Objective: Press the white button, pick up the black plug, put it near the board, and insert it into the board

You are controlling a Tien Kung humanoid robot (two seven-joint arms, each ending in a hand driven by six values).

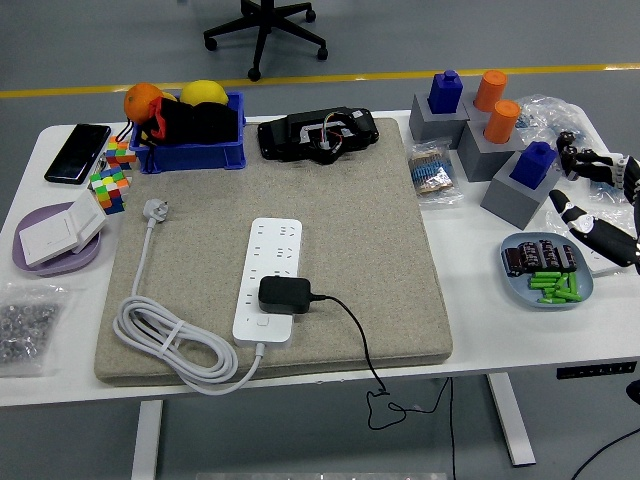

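Black plug (pixel 284 294) sitting on the white power strip (pixel 267 279), near the strip's front end, just behind the white button (pixel 261 322). Looks pushed in already, though hard to be sure from above. Thin black cord (pixel 352 335) running from the plug over the front edge of the surface and hanging down. So most of the job looks done; maybe only a check left.

Right hand (pixel 590 195) at the right edge of the surface, far from the strip, holding nothing, fingers loose and a bit bent. Left hand not seen at all.

Power strip lying on a gray felt mat (pixel 390 290) in the middle of the white surface (pixel 470 365). Strip's own white cable (pixel 165 340) coiled at the mat's front left corner.

Near the back left corner: blue bin (pixel 190 150) with yellow and orange things, a phone (pixel 77 153), puzzle cubes (pixel 110 180). At the left edge, a purple plate (pixel 25 255) with a white box.

Near the back right corner: gray blocks (pixel 455 125) with blue and orange pegs. At the right edge, a blue tray (pixel 545 295) with green bits.

Gray floor behind, a yellow line on it, and the base of an office chair (pixel 265 35).
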